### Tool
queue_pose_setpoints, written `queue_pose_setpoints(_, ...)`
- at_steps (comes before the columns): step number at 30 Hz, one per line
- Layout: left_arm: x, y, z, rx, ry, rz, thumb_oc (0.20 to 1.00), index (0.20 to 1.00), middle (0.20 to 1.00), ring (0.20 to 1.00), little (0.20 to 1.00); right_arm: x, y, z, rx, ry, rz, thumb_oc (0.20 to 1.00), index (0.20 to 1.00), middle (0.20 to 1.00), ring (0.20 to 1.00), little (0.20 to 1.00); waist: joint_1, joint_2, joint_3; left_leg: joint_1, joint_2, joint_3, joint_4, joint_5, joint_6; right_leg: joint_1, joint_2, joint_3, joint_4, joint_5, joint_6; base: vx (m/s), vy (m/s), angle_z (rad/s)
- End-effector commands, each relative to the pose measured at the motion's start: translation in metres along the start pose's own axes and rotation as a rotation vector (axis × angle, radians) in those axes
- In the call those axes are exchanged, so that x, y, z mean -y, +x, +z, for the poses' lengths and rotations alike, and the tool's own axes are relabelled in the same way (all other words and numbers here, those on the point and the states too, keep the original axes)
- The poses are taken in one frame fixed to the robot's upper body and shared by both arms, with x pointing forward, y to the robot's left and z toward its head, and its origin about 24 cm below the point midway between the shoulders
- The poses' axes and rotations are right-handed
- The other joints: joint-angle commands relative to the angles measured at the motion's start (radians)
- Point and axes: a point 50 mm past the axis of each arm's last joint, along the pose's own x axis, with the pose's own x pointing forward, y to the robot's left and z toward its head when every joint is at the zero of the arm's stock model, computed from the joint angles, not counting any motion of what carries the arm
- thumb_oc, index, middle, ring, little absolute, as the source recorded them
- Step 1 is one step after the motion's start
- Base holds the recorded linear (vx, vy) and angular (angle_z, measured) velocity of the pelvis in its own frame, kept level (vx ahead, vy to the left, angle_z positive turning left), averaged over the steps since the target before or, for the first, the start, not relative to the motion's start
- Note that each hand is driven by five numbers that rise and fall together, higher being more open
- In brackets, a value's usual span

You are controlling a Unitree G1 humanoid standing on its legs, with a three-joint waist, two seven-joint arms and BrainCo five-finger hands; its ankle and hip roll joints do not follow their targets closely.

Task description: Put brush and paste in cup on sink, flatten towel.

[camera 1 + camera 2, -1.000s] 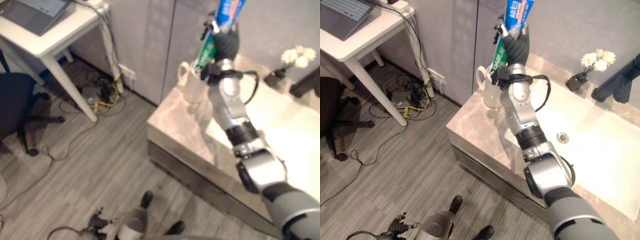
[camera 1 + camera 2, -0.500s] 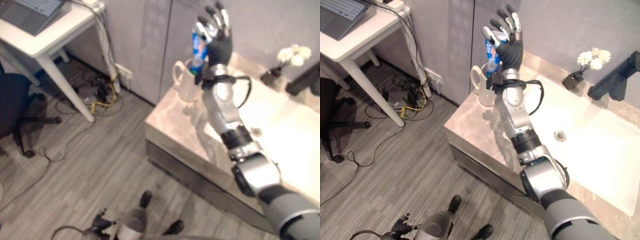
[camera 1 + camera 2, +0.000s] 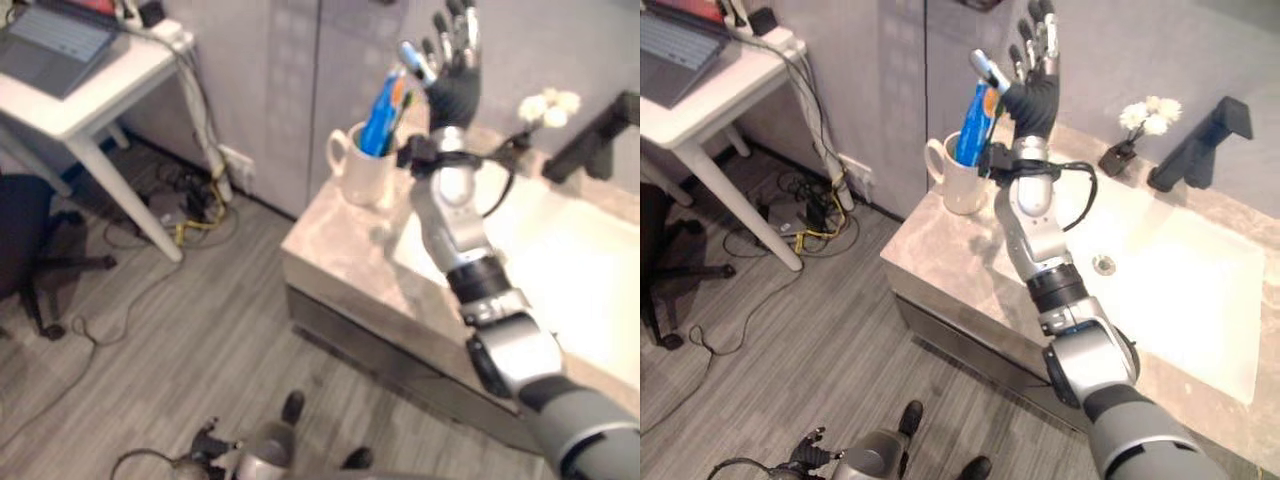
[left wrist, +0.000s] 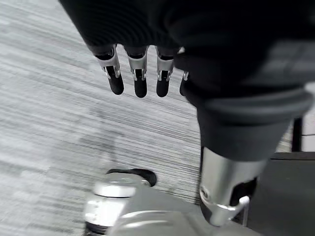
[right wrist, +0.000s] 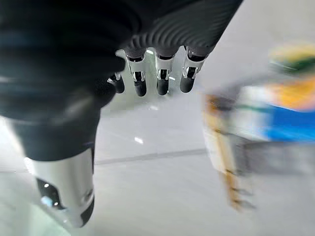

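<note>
Standing upright in the white cup (image 3: 958, 183) at the corner of the sink counter (image 3: 940, 260) farthest from the black tap (image 3: 1198, 142), the blue paste tube (image 3: 977, 123) and what looked like the brush (image 3: 397, 100) beside it were both inside the cup — that part of the task was judged done. The right hand (image 3: 1032, 62) hovered just above and beside the cup, fingers straight and spread wide, holding nothing; the left hand (image 4: 142, 69) hung low over the floor, well away from the cup, fingers relaxed and empty. The towel was left to flatten — I saw none near the cup, so that step was judged not yet begun.
</note>
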Motion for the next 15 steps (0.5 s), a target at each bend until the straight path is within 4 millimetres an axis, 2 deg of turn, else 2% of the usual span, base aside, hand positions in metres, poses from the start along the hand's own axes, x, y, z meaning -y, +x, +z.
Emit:
queue_pose_setpoints(1, -0.001, -0.001, -0.011, -0.054, 0.067, 0.019, 1.000, 1.000, 1.000, 1.000, 1.000, 0.021, 0.007, 0.032, 0.189, -0.121, -0.041, 1.000, 1.000, 1.000, 1.000, 1.000, 0.000, -0.007, -0.080, 0.048, 0.067, -0.110, -0.087, -0.052, -0.015, 0.074, -0.063, -0.002, 0.006, 0.006, 0.070, -0.01, -0.020, -0.33)
queue_pose_setpoints(2, 0.001, -0.001, -0.012, -0.060, 0.059, 0.020, 1.000, 1.000, 1.000, 1.000, 1.000, 0.029, 0.005, 0.038, 0.216, -0.155, -0.066, 1.000, 1.000, 1.000, 1.000, 1.000, -0.009, -0.005, -0.087, 0.056, 0.069, -0.105, -0.087, -0.056, -0.017, 0.080, -0.062, 0.002, 0.006, 0.001, 0.070, -0.07, -0.016, -0.22)
queue_pose_setpoints(3, 0.004, 0.000, -0.011, -0.065, 0.040, 0.021, 1.000, 1.000, 1.000, 1.000, 1.000, 0.050, 0.000, 0.050, 0.281, -0.273, -0.121, 1.000, 1.000, 1.000, 1.000, 1.000, -0.035, 0.002, -0.101, 0.061, 0.067, -0.095, -0.087, -0.047, -0.013, 0.081, -0.066, -0.006, 0.006, 0.006, 0.064, -0.06, -0.014, -0.15)
queue_pose_setpoints(4, 0.004, -0.001, -0.011, -0.065, 0.041, 0.022, 1.000, 1.000, 1.000, 1.000, 1.000, 0.050, -0.001, 0.050, 0.280, -0.274, -0.122, 1.000, 1.000, 1.000, 1.000, 1.000, -0.035, 0.002, -0.102, 0.061, 0.067, -0.095, -0.087, -0.047, -0.013, 0.081, -0.066, -0.006, 0.006, 0.006, 0.064, -0.07, -0.020, -0.03)
queue_pose_setpoints(5, 0.005, 0.000, -0.010, -0.068, 0.017, 0.031, 1.000, 1.000, 1.000, 1.000, 1.000, 0.068, -0.009, 0.063, 0.341, -0.369, -0.170, 1.000, 1.000, 1.000, 1.000, 1.000, -0.067, 0.010, -0.112, 0.072, 0.071, -0.081, -0.087, -0.050, -0.014, 0.084, -0.065, 0.008, 0.006, 0.002, 0.062, -0.02, -0.038, -0.10)
queue_pose_setpoints(7, 0.007, -0.002, -0.013, -0.078, -0.002, 0.034, 1.000, 1.000, 1.000, 1.000, 1.000, 0.087, -0.018, 0.079, 0.412, -0.553, -0.204, 1.000, 1.000, 1.000, 1.000, 1.000, -0.096, 0.016, -0.122, 0.086, 0.073, -0.068, -0.087, -0.056, -0.013, 0.086, -0.065, 0.023, 0.006, 0.002, 0.063, -0.02, -0.034, -0.18)
queue_pose_setpoints(8, 0.007, -0.002, -0.013, -0.078, 0.000, 0.033, 1.000, 1.000, 1.000, 1.000, 1.000, 0.087, -0.018, 0.080, 0.412, -0.556, -0.206, 1.000, 1.000, 1.000, 1.000, 1.000, -0.096, 0.016, -0.123, 0.085, 0.072, -0.068, -0.087, -0.053, -0.012, 0.086, -0.066, 0.022, 0.006, 0.003, 0.063, -0.01, -0.009, -0.20)
queue_pose_setpoints(10, 0.007, -0.002, -0.012, -0.063, -0.062, 0.043, 1.000, 1.000, 1.000, 1.000, 1.000, 0.101, -0.028, 0.087, 0.439, -0.771, -0.192, 1.000, 1.000, 1.000, 1.000, 1.000, -0.120, 0.023, -0.132, 0.101, 0.075, -0.049, -0.087, -0.060, -0.009, 0.087, -0.066, 0.040, 0.006, 0.003, 0.064, -0.01, -0.009, -0.37)
queue_pose_setpoints(11, -0.023, -0.009, -0.030, -0.065, -0.123, 0.073, 1.000, 1.000, 1.000, 1.000, 1.000, 0.138, -0.035, 0.103, 0.438, -1.006, -0.251, 1.000, 1.000, 1.000, 1.000, 1.000, -0.127, 0.038, -0.131, 0.115, 0.078, -0.033, -0.087, -0.067, -0.010, 0.091, -0.066, 0.049, 0.006, 0.001, 0.068, -0.03, -0.011, -0.43)
queue_pose_setpoints(12, -0.035, -0.013, -0.033, -0.031, -0.179, 0.107, 1.000, 1.000, 1.000, 1.000, 1.000, 0.156, -0.041, 0.114, 0.443, -1.112, -0.292, 1.000, 1.000, 1.000, 1.000, 1.000, -0.135, 0.046, -0.130, 0.115, 0.076, -0.035, -0.087, -0.067, -0.010, 0.091, -0.069, 0.052, 0.006, 0.002, 0.071, -0.04, 0.000, -0.30)
queue_pose_setpoints(13, -0.039, -0.016, -0.035, -0.020, -0.190, 0.112, 1.000, 1.000, 1.000, 1.000, 1.000, 0.165, -0.044, 0.112, 0.414, -1.128, -0.326, 1.000, 1.000, 1.000, 1.000, 1.000, -0.138, 0.049, -0.132, 0.114, 0.073, -0.037, -0.087, -0.064, -0.007, 0.090, -0.071, 0.050, 0.006, 0.004, 0.072, -0.04, -0.001, -0.18)
queue_pose_setpoints(14, -0.046, -0.016, -0.026, 0.038, -0.196, 0.106, 1.000, 1.000, 1.000, 1.000, 1.000, 0.190, -0.055, 0.103, 0.323, -1.191, -0.413, 1.000, 1.000, 1.000, 1.000, 1.000, -0.147, 0.058, -0.127, 0.119, 0.074, -0.033, -0.087, -0.068, -0.006, 0.092, -0.072, 0.053, 0.006, 0.004, 0.074, -0.03, 0.001, -0.19)
queue_pose_setpoints(15, -0.047, -0.017, -0.027, 0.037, -0.194, 0.105, 1.000, 1.000, 1.000, 1.000, 1.000, 0.191, -0.055, 0.103, 0.322, -1.192, -0.415, 1.000, 1.000, 1.000, 1.000, 1.000, -0.146, 0.056, -0.128, 0.118, 0.073, -0.034, -0.087, -0.065, -0.005, 0.092, -0.073, 0.052, 0.006, 0.005, 0.073, -0.02, -0.013, -0.10)
